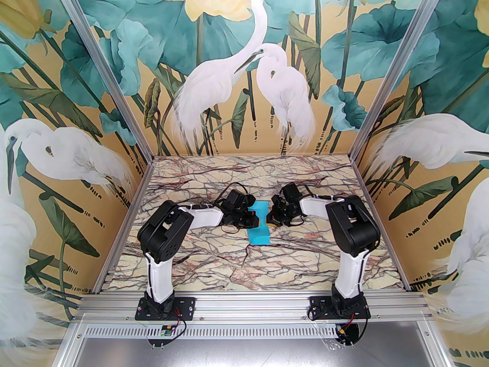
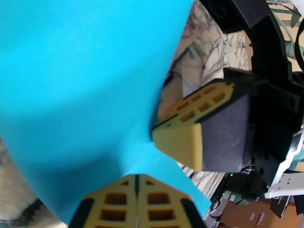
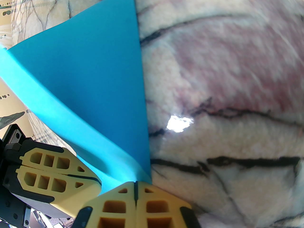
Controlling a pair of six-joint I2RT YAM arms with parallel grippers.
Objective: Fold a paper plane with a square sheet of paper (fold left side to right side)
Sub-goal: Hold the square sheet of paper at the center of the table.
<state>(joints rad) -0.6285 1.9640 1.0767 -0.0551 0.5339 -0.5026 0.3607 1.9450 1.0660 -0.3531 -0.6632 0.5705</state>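
The square sheet of paper [image 1: 259,224] is turquoise and shows from above as a narrow upright strip at mid-table, between the two grippers. My left gripper [image 1: 250,219] is shut on its left side. In the left wrist view the sheet [image 2: 83,79] curves up from my shut left gripper [image 2: 136,176]. My right gripper [image 1: 272,217] is shut on the right side. In the right wrist view the right gripper [image 3: 135,183] pinches a corner where a curved layer meets a flat layer of the sheet [image 3: 95,79]. The paper plane is out of view.
The marble-patterned table [image 1: 248,266] is walled on three sides by painted panels with herons and teal leaves [image 1: 244,71]. Aluminium rails [image 1: 244,304] run along the near edge by the arm bases. The two grippers' fingers [image 2: 190,117] stand very close together.
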